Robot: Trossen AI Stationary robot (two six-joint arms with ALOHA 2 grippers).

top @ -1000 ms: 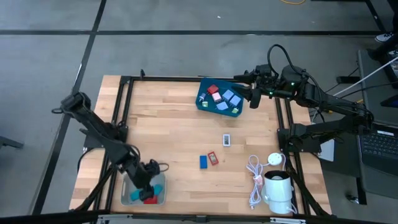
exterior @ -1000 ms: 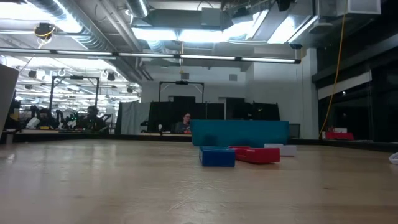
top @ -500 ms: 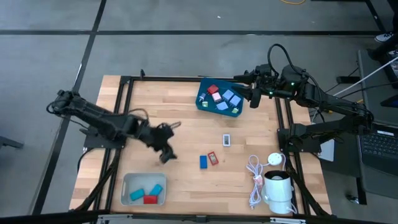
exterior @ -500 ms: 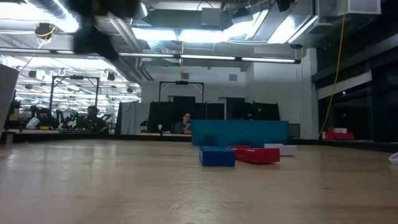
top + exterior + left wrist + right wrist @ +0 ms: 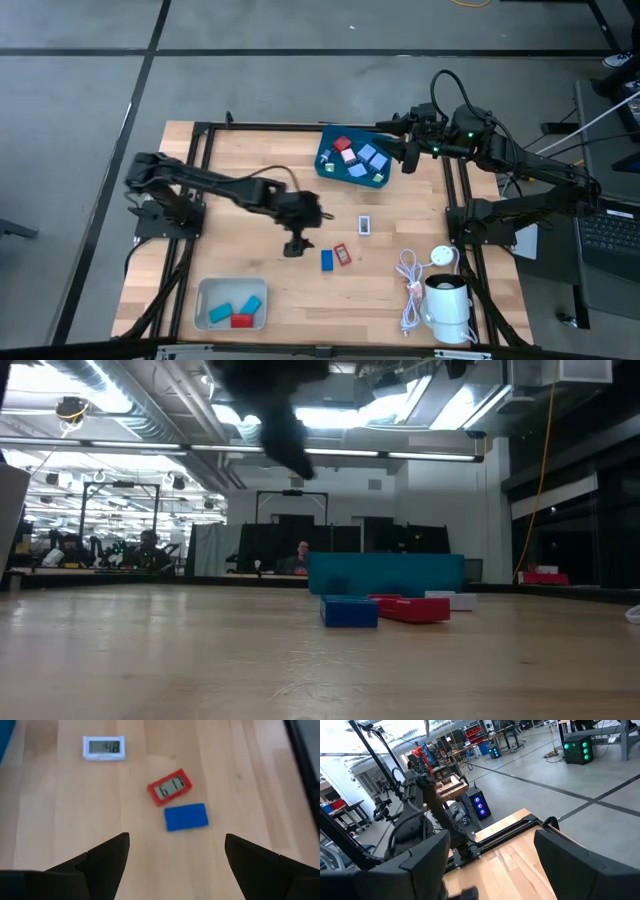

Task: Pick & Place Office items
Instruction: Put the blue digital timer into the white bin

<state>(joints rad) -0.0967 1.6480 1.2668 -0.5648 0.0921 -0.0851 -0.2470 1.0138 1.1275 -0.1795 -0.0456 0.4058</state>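
Three office pieces lie flat mid-table: a blue one point(image 5: 327, 260) point(image 5: 186, 816), a red one with a display point(image 5: 342, 254) point(image 5: 169, 787) and a white one with a display point(image 5: 365, 225) point(image 5: 103, 747). My left gripper point(image 5: 295, 245) point(image 5: 175, 857) hangs open above the wood just left of the blue piece, holding nothing. Several more pieces sit in a blue tray point(image 5: 325, 165) at the far edge. My right gripper point(image 5: 410, 155) point(image 5: 490, 867) waits open beside that tray's right side. The low view shows the blue piece point(image 5: 350, 611), the red piece point(image 5: 413, 609) and the tray point(image 5: 385, 574).
A pale bin point(image 5: 205, 295) at the near left holds teal and red pieces. A coiled white cable point(image 5: 408, 285) and a white cylindrical device point(image 5: 447, 305) sit at the near right. Bare wood lies between bin and centre. Black frame rails border the table.
My left arm has swung fast from above the near-left bin, up and toward the table's right and far side, to the centre beside the blue piece. The pieces on the table have stayed put.
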